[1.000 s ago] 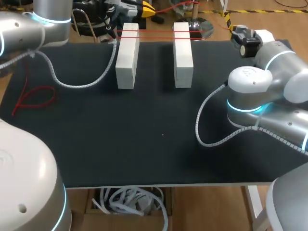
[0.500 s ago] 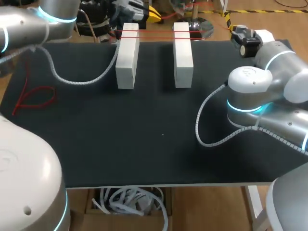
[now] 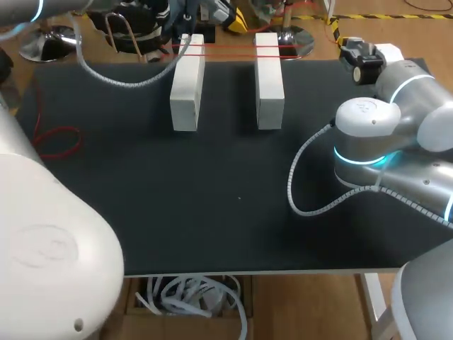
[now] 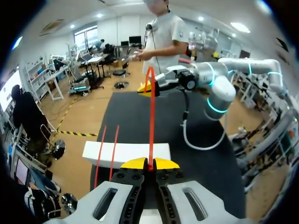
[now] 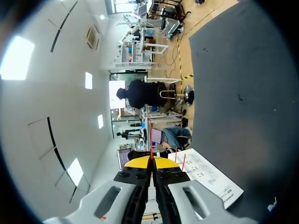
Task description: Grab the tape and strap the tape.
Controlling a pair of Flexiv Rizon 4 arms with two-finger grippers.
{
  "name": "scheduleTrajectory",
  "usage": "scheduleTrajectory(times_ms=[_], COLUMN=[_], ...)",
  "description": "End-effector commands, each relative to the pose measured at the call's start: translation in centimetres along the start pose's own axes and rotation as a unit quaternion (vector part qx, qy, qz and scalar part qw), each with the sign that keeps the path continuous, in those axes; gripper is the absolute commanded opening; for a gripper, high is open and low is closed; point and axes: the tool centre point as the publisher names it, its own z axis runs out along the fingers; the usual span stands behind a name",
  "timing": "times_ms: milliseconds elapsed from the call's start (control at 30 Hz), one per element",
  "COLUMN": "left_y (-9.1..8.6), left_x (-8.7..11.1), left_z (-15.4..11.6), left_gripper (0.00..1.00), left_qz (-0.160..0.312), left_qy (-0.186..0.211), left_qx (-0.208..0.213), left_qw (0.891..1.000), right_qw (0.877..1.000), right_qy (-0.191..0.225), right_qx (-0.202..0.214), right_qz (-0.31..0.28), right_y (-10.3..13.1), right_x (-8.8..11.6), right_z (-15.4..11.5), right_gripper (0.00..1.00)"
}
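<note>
Two white blocks, the left block (image 3: 187, 85) and the right block (image 3: 269, 78), lie side by side at the far side of the black table (image 3: 212, 205). Two strands of red tape (image 3: 230, 47) cross their far ends. My left gripper (image 4: 150, 165) is shut on a strand of the red tape (image 4: 151, 121), just behind one white block (image 4: 126, 153). That strand runs straight ahead to my right gripper (image 4: 145, 88), which pinches its other end. In the right wrist view, my right gripper (image 5: 150, 161) is shut on the thin red tape (image 5: 150, 135), with a white block (image 5: 205, 179) beside it.
A loose loop of red tape (image 3: 53, 142) lies near the table's left edge. My left arm's white cable (image 3: 120, 79) hangs over the far left. My right arm's elbow (image 3: 361, 134) and its coiled cable (image 3: 304, 184) stand over the table's right part.
My left gripper has turned and moved a little to the right, beyond the far end of the left block, bringing the tape with it. The right arm has not moved.
</note>
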Motion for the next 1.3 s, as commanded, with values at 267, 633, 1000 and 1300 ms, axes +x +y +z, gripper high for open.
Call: scheduleTrajectory(times_ms=[267, 633, 1000, 1300], left_y=[-0.6, 0.1, 0.2, 0.3], left_x=[0.0, 0.4, -0.1, -0.6], left_z=[1.3, 2.7, 2.6, 2.5], left_gripper=[0.0, 0.0, 0.0, 0.0], left_qz=[-0.008, -0.02, -0.021, -0.027], left_qy=[0.005, 0.007, -0.004, -0.003], left_qx=[-0.184, -0.224, -0.235, -0.246], left_qw=[0.983, 0.974, 0.972, 0.969], right_qw=[1.0, 1.0, 1.0, 1.0], right_qy=[-0.003, -0.003, -0.003, -0.003], right_qx=[0.0, 0.0, 0.0, 0.0], right_qz=[-0.001, -0.001, -0.001, -0.001], right_y=[0.0, 0.0, 0.0, 0.0], right_x=[0.1, 0.1, 0.1, 0.1], right_z=[0.0, 0.0, 0.0, 0.0], right_gripper=[0.0, 0.0, 0.0, 0.0])
